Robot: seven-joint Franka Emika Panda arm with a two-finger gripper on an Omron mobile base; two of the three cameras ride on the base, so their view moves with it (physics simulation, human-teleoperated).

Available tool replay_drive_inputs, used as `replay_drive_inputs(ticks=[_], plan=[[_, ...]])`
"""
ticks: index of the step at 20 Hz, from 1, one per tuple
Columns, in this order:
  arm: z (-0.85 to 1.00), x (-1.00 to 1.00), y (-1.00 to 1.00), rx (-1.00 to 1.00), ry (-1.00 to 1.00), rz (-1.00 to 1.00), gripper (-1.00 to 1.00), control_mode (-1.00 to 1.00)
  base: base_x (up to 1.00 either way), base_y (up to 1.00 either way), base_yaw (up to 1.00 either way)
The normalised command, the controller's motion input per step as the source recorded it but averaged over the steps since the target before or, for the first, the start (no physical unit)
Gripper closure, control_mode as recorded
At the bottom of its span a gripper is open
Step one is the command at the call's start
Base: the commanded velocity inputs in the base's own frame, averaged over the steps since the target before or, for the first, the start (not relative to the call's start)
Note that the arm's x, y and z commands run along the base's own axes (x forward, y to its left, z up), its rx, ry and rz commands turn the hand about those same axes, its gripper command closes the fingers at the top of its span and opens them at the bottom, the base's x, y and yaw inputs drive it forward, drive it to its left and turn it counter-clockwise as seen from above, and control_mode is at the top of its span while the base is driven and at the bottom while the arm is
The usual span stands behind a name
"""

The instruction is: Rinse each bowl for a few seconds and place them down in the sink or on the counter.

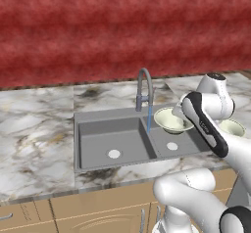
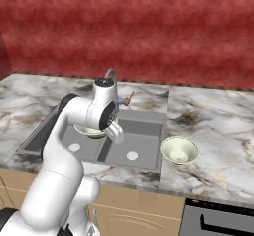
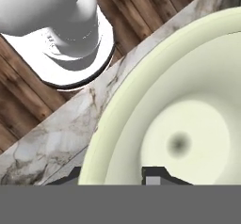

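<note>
A pale cream-green bowl (image 1: 170, 121) hangs over the right basin of the grey sink (image 1: 98, 129). My gripper (image 3: 112, 177) is shut on its rim, one fingertip (image 3: 153, 175) inside the bowl (image 3: 188, 124) and the other outside. In the right base view the arm hides most of this bowl (image 2: 91, 130). A thin blue stream of water (image 1: 148, 120) falls from the curved faucet (image 1: 144, 91) just left of the held bowl. A second bowl (image 1: 232, 127) stands upright on the marbled counter (image 1: 39, 129) right of the sink (image 2: 144, 128), seen whole as the second bowl (image 2: 179, 149).
A red wall rises behind the counter. The left basin holds only its white drain (image 1: 113, 153). Tan cabinet fronts (image 1: 88, 212) run below the counter edge, and a dark appliance front (image 2: 218, 220) sits at the lower right.
</note>
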Motion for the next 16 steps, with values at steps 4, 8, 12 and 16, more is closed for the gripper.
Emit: replay_drive_inputs(ticks=[4, 8, 12, 16], plan=[[-0.07, 0.24, 0.0, 0.0, 0.0, 0.1, 1.0, -1.0, 0.0, 0.0, 0.0], [-0.15, 0.21, -0.01, 0.0, 0.0, 0.1, 1.0, -1.0, 0.0, 0.0, 0.0], [-0.16, 0.21, -0.01, 0.0, 0.0, 0.11, 1.0, -1.0, 0.0, 0.0, 0.0], [-0.08, 0.23, 0.0, 0.0, 0.0, 0.1, 1.0, -1.0, 0.0, 0.0, 0.0]])
